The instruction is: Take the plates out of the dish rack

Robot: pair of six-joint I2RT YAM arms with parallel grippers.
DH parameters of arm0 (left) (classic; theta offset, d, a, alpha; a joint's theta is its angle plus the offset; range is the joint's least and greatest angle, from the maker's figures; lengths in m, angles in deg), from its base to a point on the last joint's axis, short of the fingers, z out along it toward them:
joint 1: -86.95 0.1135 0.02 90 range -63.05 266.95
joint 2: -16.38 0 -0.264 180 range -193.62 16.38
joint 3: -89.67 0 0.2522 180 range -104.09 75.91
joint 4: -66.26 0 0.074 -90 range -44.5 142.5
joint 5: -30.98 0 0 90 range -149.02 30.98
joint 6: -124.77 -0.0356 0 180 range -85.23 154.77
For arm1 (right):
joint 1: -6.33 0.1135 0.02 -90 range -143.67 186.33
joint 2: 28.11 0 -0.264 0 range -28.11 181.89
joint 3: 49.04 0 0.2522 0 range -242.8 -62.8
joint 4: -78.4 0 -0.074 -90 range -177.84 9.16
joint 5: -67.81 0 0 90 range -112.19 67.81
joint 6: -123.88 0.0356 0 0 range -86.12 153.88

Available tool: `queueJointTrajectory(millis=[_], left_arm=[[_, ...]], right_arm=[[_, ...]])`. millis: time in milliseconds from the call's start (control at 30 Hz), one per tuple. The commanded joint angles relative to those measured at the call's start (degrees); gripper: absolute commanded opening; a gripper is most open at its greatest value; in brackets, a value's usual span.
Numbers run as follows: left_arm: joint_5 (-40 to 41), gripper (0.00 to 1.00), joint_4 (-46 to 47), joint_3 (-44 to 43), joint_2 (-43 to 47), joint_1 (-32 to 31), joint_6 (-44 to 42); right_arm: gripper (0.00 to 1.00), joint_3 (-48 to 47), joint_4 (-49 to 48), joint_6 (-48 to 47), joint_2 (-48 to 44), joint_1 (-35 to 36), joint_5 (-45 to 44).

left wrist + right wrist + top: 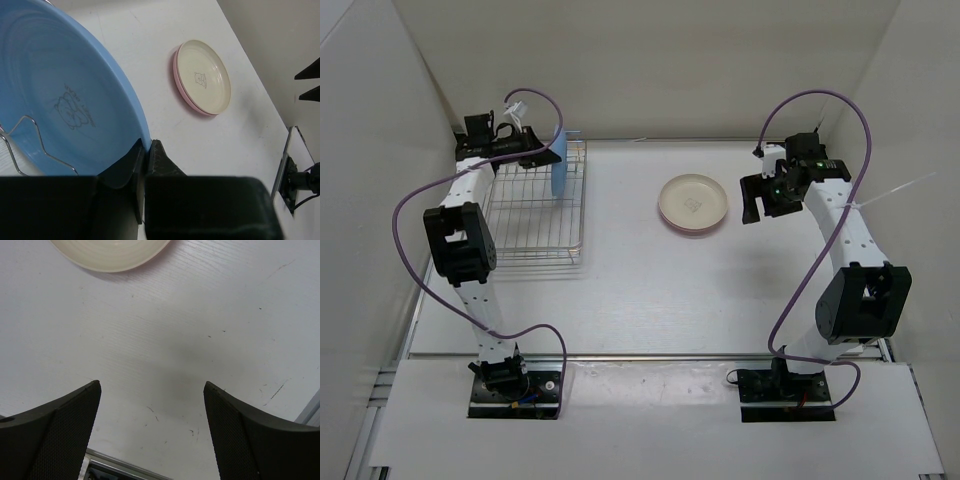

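Left wrist view: the left fingers (162, 162) are pinched shut on the rim of a round, shallow light blue plate (65, 90), one finger against its face and the other behind the edge. A faint line drawing marks the plate's centre, and a bent wire of the rectangular silver metal wire dish rack (30, 135) crosses in front of its lower left. Seen from the top external camera, the blue plate stands on edge at the far right side of the rack, which sits on the left part of the white table (640, 290) with no other plate visible in it. The left arm reaches over the rack's far left corner to the plate. Well apart from the rack, toward the far middle of the table, a round cream-white plate (693, 200) lies flat, stacked on a round pink plate (182, 92) whose rim shows as a thin crescent beneath it. The right fingers (60, 435) are spread wide and hold nothing. They hang over bare table just beside the stacked pair, on its right in the overhead view. In the right wrist view the cream-white plate's edge shows at the top of the frame, clear of both fingertips.
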Motion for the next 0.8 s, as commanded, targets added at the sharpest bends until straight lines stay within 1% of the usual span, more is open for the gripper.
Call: queueJointTrajectory(millis=[0, 133, 200, 400, 500, 533, 633, 700, 733, 767], left_arm=[[-1.9, 0.11, 1.3, -1.9, 3.4, 1.0, 1.3], [-3.5, 0.11, 0.8, -3.3, 3.9, 1.0, 2.0], [-4.3, 0.11, -1.8, -4.1, 5.2, 1.0, 2.0], [-7.1, 0.11, -7.5, -4.7, 13.1, 1.5, -0.9], [-8.6, 0.11, -11.7, -7.3, 17.0, 1.5, -2.9], [-9.4, 0.11, -15.3, -8.1, 19.0, 1.5, -4.8], [-8.5, 0.11, -21.0, -11.8, 22.4, 1.5, -9.0], [-6.7, 0.11, -29.1, -15.7, 25.5, 1.0, -14.2], [-2.2, 0.11, -32.7, -17.4, 26.3, 0.2, -17.1], [0.8, 0.11, -36.4, -19.7, 28.0, -2.7, -24.1]], right_arm=[[0.86, -0.3, -0.8, 0.3, -0.3, 0.4, 0.2], [0.86, 0.8, -0.8, 0.3, -0.3, 0.4, 0.2], [0.86, 1.3, -0.8, -0.2, -0.3, 0.4, -0.3], [0.86, -0.3, -0.8, -0.2, -0.3, 0.4, 0.2], [0.86, -1.4, -0.8, -0.2, 0.8, 0.4, 0.2], [0.86, -1.4, -0.8, -0.2, 0.8, 0.4, 0.2], [0.86, -2.7, -0.3, -0.2, 0.8, 0.4, 0.2], [0.86, -3.9, 0.2, 0.3, 0.8, 0.4, 0.9], [0.86, -5.7, 1.0, 0.3, 0.8, 0.4, 1.9], [0.86, -6.9, 1.6, 0.3, 0.8, 0.4, 2.5]])
